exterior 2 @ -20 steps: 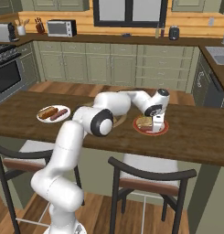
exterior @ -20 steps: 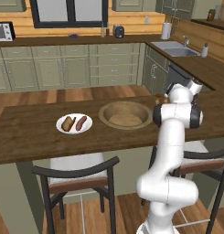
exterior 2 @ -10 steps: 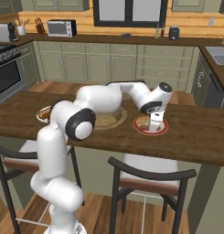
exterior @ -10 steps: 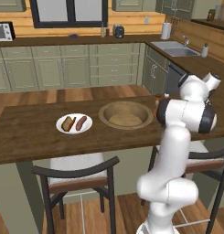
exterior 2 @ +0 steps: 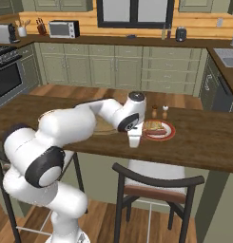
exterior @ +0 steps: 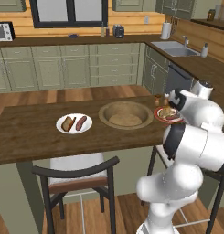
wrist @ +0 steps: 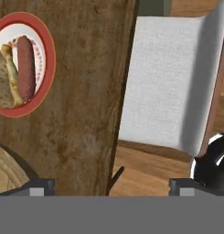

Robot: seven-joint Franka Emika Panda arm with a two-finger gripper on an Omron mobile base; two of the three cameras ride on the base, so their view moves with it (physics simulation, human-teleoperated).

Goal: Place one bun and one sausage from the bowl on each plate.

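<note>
The red-rimmed plate (wrist: 23, 64) holds a sausage (wrist: 25, 67) and a bun (wrist: 2, 81); it lies on the counter right of the bowl (exterior: 168, 114) (exterior 2: 159, 129). The plain white plate (exterior: 74, 123) left of the bowl also carries a bun (exterior: 67, 123) and a sausage (exterior: 81, 122). The tan wooden bowl (exterior: 125, 114) looks empty, and its rim (wrist: 6, 171) shows in the hand view. My gripper (exterior 2: 133, 141) (wrist: 111, 186) hangs open and empty over the counter's near edge, beside the red-rimmed plate, jaws wide apart.
Two small shakers (exterior 2: 159, 112) stand behind the red-rimmed plate. A chair with a white cushion (wrist: 173, 82) sits below the counter edge under the gripper, and another chair (exterior: 79, 176) stands further left. The wooden counter (exterior: 26, 137) is bare at the left.
The hand has drawn back from above the red-rimmed plate toward the counter's near edge. Its jaws stay open. The plates, bowl and food have not moved.
</note>
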